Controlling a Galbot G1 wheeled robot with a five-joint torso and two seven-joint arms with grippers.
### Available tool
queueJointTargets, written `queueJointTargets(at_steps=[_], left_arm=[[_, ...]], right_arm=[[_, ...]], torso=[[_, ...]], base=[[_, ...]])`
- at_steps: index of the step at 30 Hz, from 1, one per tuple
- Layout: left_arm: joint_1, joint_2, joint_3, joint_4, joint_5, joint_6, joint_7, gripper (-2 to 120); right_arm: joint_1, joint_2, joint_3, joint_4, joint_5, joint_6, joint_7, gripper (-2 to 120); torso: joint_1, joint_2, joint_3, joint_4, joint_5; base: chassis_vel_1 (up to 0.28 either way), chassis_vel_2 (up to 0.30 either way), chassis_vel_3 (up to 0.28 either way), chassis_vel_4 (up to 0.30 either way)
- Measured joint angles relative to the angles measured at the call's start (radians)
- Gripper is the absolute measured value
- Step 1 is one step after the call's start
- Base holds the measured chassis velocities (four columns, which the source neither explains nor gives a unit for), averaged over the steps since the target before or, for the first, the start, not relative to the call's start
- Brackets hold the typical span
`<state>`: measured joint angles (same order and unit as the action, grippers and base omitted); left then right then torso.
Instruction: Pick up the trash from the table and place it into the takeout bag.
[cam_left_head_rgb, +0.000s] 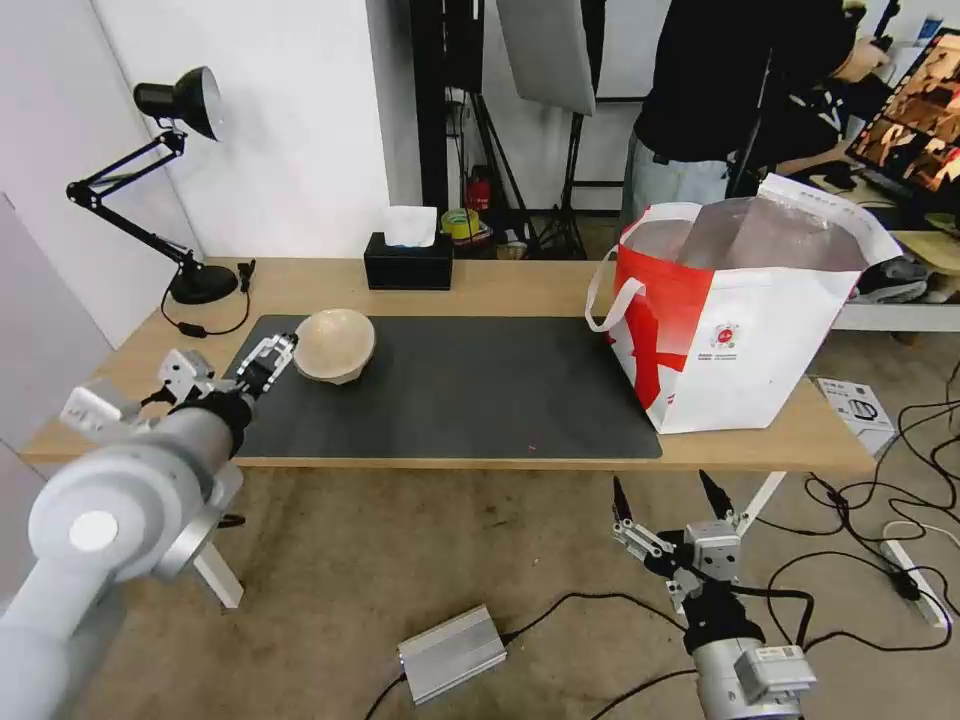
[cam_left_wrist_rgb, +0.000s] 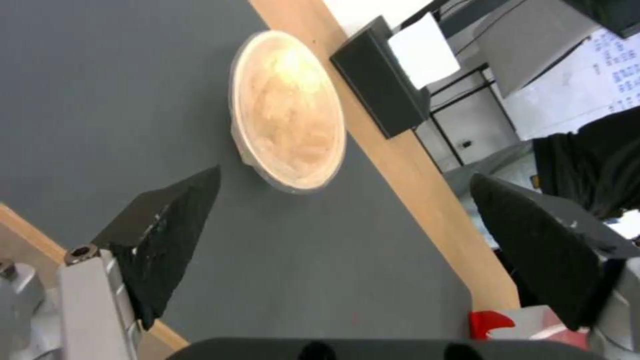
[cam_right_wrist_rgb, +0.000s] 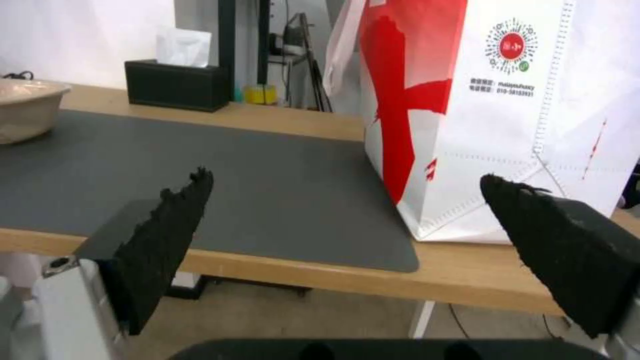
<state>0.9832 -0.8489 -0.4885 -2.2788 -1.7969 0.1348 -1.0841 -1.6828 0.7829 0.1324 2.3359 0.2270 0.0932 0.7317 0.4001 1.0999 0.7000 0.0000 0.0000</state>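
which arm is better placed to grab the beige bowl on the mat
Left. The left gripper hovers open over the grey mat, right beside the beige paper bowl. The right gripper hangs open below the table edge, nearer the takeout bag.

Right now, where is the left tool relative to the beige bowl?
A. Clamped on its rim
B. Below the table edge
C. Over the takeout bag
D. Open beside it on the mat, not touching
D: the left tool is open beside the beige bowl, with grey mat showing between them.
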Motion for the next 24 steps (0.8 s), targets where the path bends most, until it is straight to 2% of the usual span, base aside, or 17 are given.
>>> queueJointTargets(at_steps=[12, 24], left_arm=[[-0.078, -0.012, 0.053, 0.083, -0.021, -0.001, -0.017, 100], [-0.184, -0.041, 0.098, 0.214, -0.033, 0.004, -0.02, 100]], right_arm=[[0.0, 0.0, 0.0, 0.0, 0.0, 0.0, 0.0, 100], [0.0, 0.0, 0.0, 0.0, 0.0, 0.0, 0.0, 100]], torso=[[0.0, 0.0, 0.0, 0.0, 0.0], [0.0, 0.0, 0.0, 0.0, 0.0]], base=[[0.0, 0.0, 0.0, 0.0], [0.0, 0.0, 0.0, 0.0]])
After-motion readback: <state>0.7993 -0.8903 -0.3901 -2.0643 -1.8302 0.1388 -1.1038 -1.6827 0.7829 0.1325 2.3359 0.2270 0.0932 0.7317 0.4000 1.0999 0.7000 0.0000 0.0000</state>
